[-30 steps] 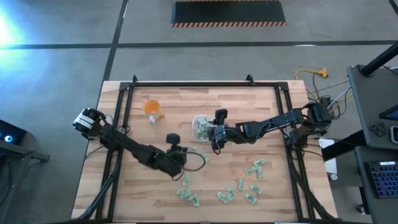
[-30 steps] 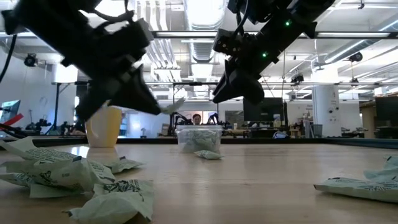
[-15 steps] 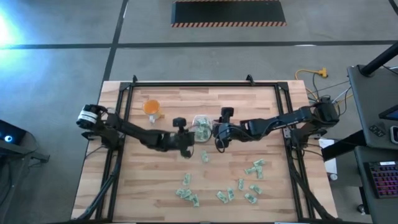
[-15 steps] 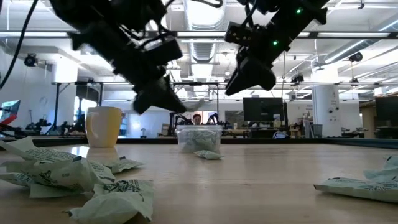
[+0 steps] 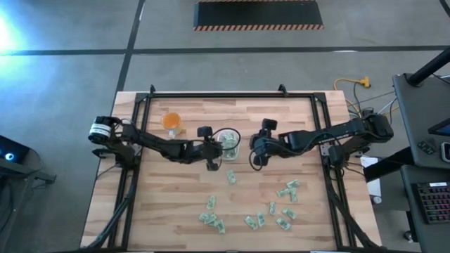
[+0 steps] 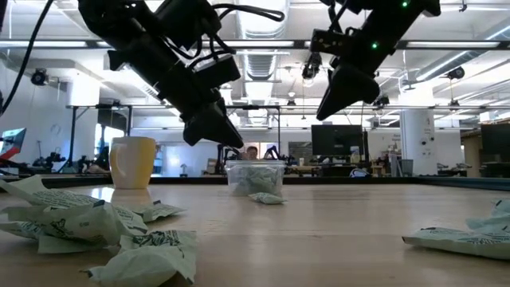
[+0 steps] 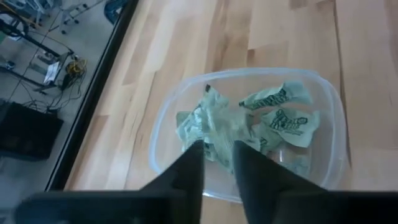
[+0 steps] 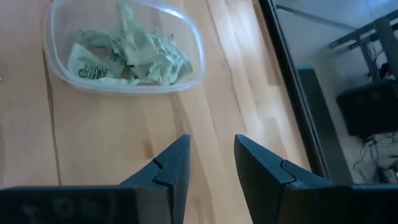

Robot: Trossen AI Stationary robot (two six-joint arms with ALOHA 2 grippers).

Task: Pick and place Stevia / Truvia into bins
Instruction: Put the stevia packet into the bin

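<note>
high view: left tool (image 5: 213, 156) hangs at the left rim of the clear container (image 5: 228, 143), having swung there from the desk's front in the last second; its fingers (image 7: 186, 177), apart with nothing between them, suggest a sachet was just dropped in. right tool (image 5: 256, 156), fingers apart and empty, has drawn back to the container's right. crumpled stevia sachets (image 7: 249, 124) fill the container, no common long axis. loose sachets (image 5: 247, 218) lie along the desk (image 5: 295, 126) front, one (image 5: 230, 176) just before the container.

A robotics lab: open hall with monitors (image 6: 333, 140) and exposed ceiling ducts (image 6: 263, 36) (concrete floor)
</note>
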